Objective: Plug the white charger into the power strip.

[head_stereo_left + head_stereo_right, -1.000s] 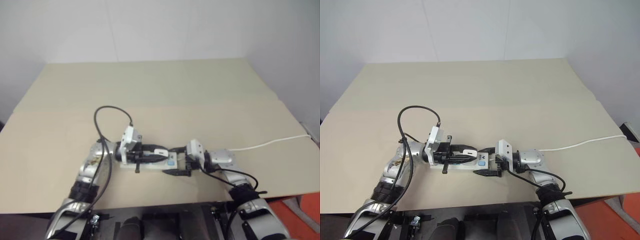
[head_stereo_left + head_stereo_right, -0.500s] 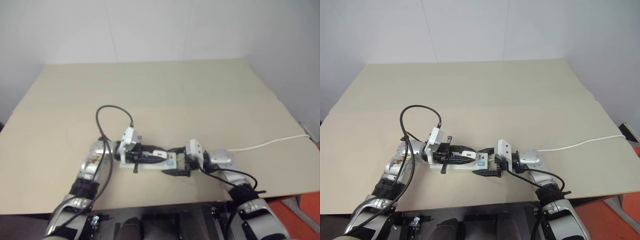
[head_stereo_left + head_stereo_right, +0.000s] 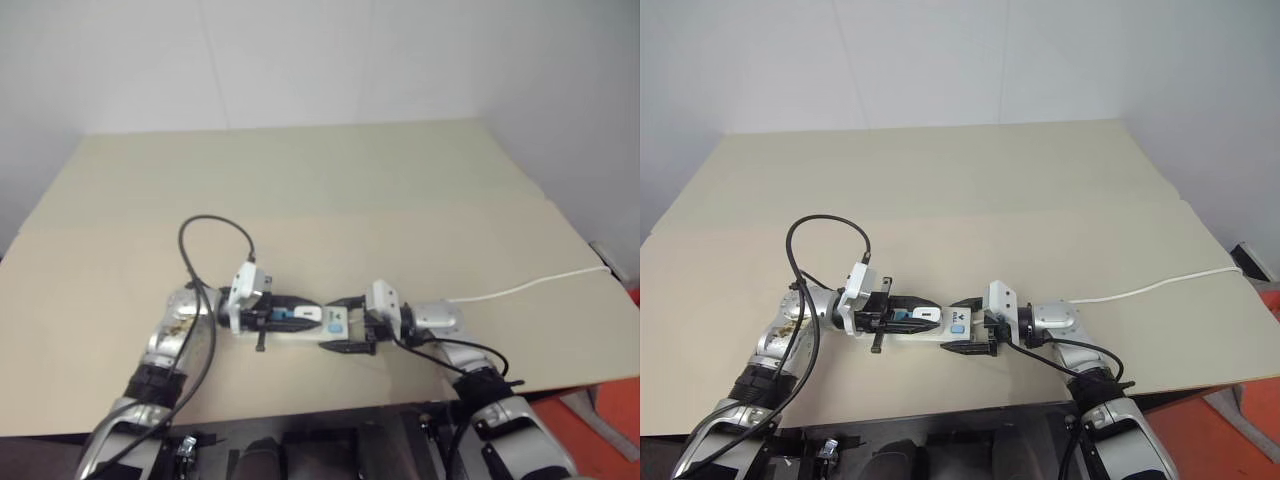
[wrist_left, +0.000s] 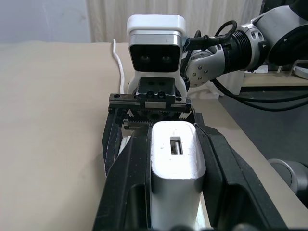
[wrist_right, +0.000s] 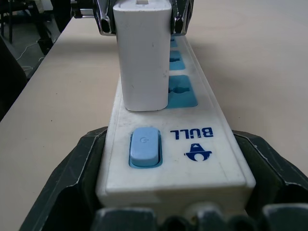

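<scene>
White charger (image 5: 143,53) is held clamped between the left fingers (image 4: 130,163) and is set down on the strip (image 5: 192,159), near its switch (image 5: 144,147) end, beside the first blue socket. Whether the prongs are seated cannot be told. The strip lies on the beige counter (image 3: 970,190), and its switch end is grasped between the right fingers (image 5: 62,192). The cord (image 3: 1160,285) is seen running off to the right. Judged nearly complete: full insertion is to be confirmed, and both grips are yet to be released.

The power strip (image 3: 940,330) lay on the counter (image 3: 970,200); the white charger (image 3: 926,315) sat over its right part, cord (image 3: 1160,287) trailing right.
</scene>
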Robot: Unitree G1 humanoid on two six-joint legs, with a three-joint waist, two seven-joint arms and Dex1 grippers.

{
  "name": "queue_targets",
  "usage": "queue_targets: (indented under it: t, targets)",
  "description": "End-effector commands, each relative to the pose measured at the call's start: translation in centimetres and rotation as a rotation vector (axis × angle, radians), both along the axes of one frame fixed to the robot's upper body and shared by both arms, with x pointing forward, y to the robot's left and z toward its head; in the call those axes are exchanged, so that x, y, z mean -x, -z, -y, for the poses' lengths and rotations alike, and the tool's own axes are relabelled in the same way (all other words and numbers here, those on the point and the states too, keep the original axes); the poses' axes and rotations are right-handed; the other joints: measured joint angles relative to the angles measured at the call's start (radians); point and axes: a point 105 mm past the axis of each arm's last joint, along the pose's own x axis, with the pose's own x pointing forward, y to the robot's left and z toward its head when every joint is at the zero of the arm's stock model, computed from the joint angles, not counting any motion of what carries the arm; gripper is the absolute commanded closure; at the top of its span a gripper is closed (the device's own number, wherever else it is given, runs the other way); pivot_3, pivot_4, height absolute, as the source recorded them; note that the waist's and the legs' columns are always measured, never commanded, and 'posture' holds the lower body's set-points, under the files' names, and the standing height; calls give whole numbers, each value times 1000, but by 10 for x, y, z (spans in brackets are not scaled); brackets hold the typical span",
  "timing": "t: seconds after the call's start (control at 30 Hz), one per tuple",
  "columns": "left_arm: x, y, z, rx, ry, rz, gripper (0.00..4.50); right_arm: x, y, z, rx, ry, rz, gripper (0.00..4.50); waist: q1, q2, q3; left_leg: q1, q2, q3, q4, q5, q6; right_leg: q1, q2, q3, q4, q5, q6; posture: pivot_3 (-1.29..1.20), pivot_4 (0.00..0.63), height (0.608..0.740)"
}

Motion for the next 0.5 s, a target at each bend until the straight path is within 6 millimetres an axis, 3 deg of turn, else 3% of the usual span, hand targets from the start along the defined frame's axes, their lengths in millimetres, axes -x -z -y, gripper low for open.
queue_targets:
  t: [0.03, 0.27, 0.5]
  targets:
    - [1, 35, -36, -141, -122, -129, 3483, 3, 10, 10, 51, -6, -28, 1057, 1, 1, -1, 0, 1, 0, 0, 0, 0, 0, 1, 0, 0, 0, 0, 0, 150, 740]
    - [-1, 31, -34, -168, -105, -145, 3483, 4, 11, 10, 49, -7, -31, 1057, 1, 2, -1, 0, 3, 1, 0, 0, 1, 0, 2, 0, -1, 0, -1, 0, 150, 740]
    - [-11, -3, -29, -147, -67, -132, 1368, 7, 12, 8, 47, -16, -34, 1057, 14, 3, -1, -1, 3, 2, -1, -1, 1, -2, 2, 1, -2, 0, -1, 0, 150, 740]
